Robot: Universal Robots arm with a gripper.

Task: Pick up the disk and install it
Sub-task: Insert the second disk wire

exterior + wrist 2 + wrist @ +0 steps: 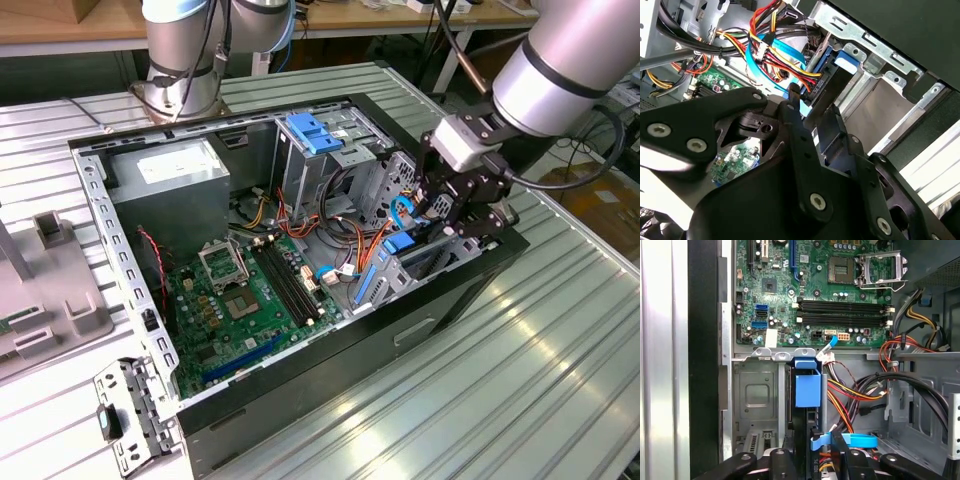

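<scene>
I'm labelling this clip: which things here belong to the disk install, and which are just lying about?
Job: disk, edge-on in the drive cage; gripper right at it.
Lying about: power supply, motherboard, grey fixture and metal bracket on the table.

A robotics lab or workshop is suggested by an opened computer case point(300, 260) laid on a ribbed metal table point(560, 340), with wooden workbenches point(60, 30) seen behind.
</scene>
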